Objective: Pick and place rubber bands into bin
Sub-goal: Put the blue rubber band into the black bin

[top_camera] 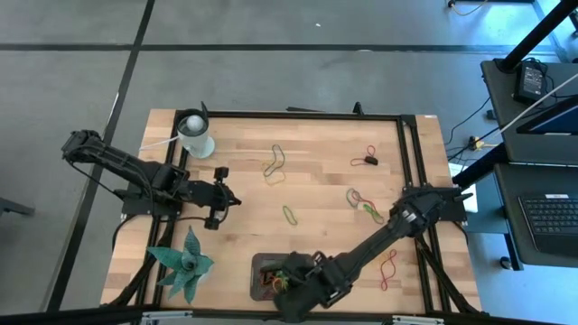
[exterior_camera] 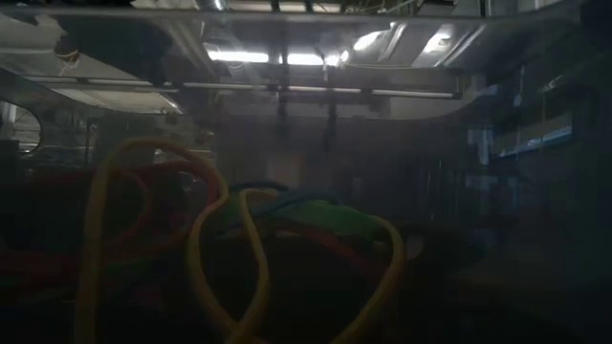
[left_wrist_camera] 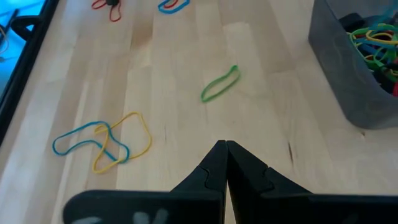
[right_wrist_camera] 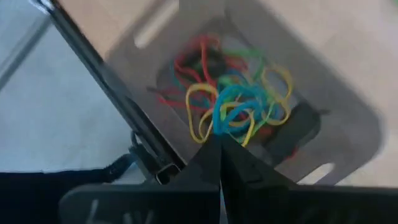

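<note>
While my right gripper (right_wrist_camera: 219, 146), fingers pinched together on a blue rubber band (right_wrist_camera: 239, 107), hangs over the shallow dark grey rectangular bin (top_camera: 260, 264) at the light wooden table's (top_camera: 316, 181) near edge, sorting is partly done.
A tangled heap already fills the bin; about seven loose bands remain on the table. My left gripper (left_wrist_camera: 225, 147) waits closed and empty near the green band (left_wrist_camera: 219, 84).

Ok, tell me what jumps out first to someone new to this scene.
The right gripper, shut, hangs over the bin at the table's near edge, where a bright tangle of rubber bands is piled. More loops lie scattered on the wooden table, and the left gripper waits shut near the white cup.
</note>
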{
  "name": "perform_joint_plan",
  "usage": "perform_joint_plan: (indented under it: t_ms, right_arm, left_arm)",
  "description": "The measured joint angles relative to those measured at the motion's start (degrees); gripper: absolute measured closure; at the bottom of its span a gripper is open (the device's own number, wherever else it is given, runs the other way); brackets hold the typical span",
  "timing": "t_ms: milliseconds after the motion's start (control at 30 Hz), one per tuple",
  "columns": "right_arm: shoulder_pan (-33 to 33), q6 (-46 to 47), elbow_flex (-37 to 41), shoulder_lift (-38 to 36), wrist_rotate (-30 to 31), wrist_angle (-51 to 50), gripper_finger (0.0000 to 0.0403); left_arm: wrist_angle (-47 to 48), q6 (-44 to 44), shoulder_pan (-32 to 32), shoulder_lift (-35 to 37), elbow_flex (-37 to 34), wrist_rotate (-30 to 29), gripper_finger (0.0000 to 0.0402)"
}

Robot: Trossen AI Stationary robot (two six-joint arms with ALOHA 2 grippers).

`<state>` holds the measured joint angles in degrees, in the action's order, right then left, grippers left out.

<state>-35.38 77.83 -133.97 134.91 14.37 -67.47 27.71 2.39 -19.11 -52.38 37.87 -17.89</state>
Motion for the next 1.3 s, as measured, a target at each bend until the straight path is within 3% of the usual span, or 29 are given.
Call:
perform_joint_plan:
  t_ms: [433,933,1300]
  right_arm:
    - [3.3,2.9,0.0,6.8,-6.5,0.0,0.0393]
    - [4.5,-1.0,-1.1,6.7,-7.0,-2.5,0.0316]
    - [4.0,-8.1,-1.0,5.0,-6.4,-0.5,0.0309]
  left_arm:
    - [0.0,-0.1,0.0,0.0,0.0,0.0,0.0398]
    - [0.0,0.0,0.0,0.0,0.0,1.4,0.0398]
    - [-0.5,2.9,0.0,0.0,0.0,1.3,0.0398]
